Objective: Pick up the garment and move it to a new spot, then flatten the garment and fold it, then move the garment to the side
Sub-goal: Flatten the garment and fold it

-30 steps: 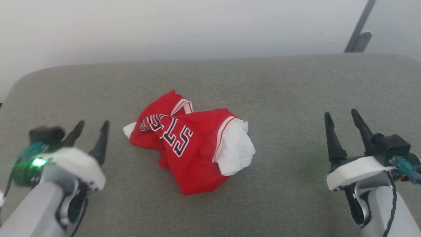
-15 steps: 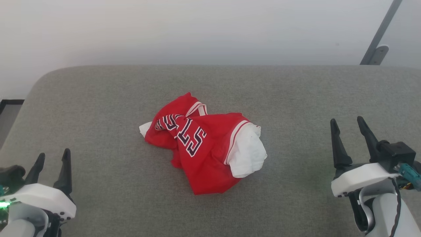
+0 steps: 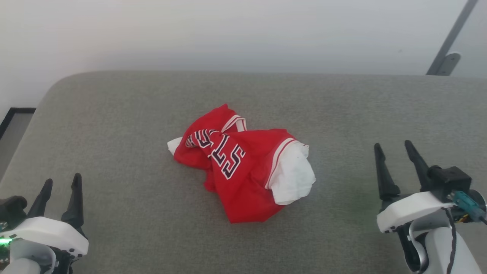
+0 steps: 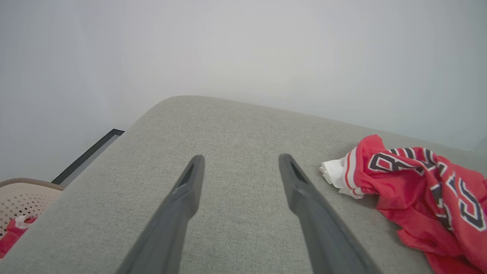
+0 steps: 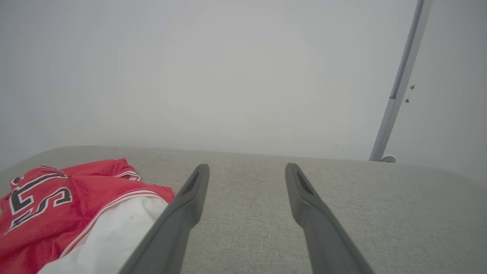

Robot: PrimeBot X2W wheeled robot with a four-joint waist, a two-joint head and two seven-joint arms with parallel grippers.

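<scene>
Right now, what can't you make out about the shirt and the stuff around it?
Shirt lettering, head view: crumpled folds hide most of it.
Its underside, every view: it lies against the grey surface.
Basket, left wrist view: cut by the frame edge and the surface; the red item inside cannot be identified.
Pole, right wrist view: top runs out of frame.

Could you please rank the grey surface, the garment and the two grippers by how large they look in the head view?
Largest: grey surface
Next: garment
Smallest: left gripper and right gripper, which look alike, so I leave them tied.
</scene>
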